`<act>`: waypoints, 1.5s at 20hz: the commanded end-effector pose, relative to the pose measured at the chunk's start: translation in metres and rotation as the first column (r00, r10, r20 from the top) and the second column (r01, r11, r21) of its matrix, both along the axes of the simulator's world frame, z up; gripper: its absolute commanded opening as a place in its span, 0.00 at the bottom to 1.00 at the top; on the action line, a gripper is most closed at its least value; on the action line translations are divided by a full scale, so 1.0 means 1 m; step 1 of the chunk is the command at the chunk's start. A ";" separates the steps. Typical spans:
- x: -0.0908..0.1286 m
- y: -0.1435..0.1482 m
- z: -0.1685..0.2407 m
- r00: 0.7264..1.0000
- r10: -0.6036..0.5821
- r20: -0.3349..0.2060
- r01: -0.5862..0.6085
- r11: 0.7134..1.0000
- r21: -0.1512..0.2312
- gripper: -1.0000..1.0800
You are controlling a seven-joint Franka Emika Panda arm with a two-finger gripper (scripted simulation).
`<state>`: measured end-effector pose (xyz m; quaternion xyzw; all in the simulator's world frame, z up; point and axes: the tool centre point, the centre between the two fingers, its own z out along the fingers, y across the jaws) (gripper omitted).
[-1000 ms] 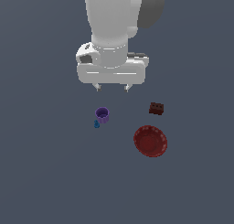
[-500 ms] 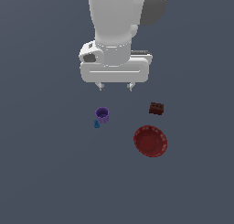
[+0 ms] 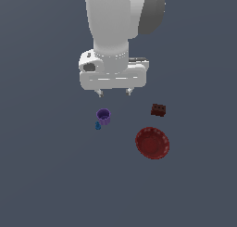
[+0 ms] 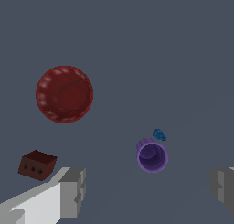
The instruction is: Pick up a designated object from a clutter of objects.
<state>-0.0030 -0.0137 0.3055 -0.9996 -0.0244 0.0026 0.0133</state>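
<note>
Exterior view | tool (image 3: pixel 113 91) spread above purple cup (image 3: pixel 103 116) | bowl (image 3: pixel 152 142) apart

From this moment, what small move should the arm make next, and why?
Probably a short descent toward the purple cup. The hand hangs open above the objects with nothing between its fingers, and in the wrist view the cup lies in the gap between them. The blue piece sits close beside the cup, so a slow approach seems wise. Which object is designated cannot be told.
</note>
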 end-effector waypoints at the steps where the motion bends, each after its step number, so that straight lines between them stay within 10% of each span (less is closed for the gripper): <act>1: 0.001 -0.004 -0.008 0.999 0.035 0.001 -0.035 0.999 0.000 0.96; 15: 0.003 -0.035 -0.073 0.950 0.313 0.010 -0.313 0.950 -0.006 0.96; 30: -0.008 -0.068 -0.142 0.803 0.596 0.013 -0.596 0.803 -0.016 0.96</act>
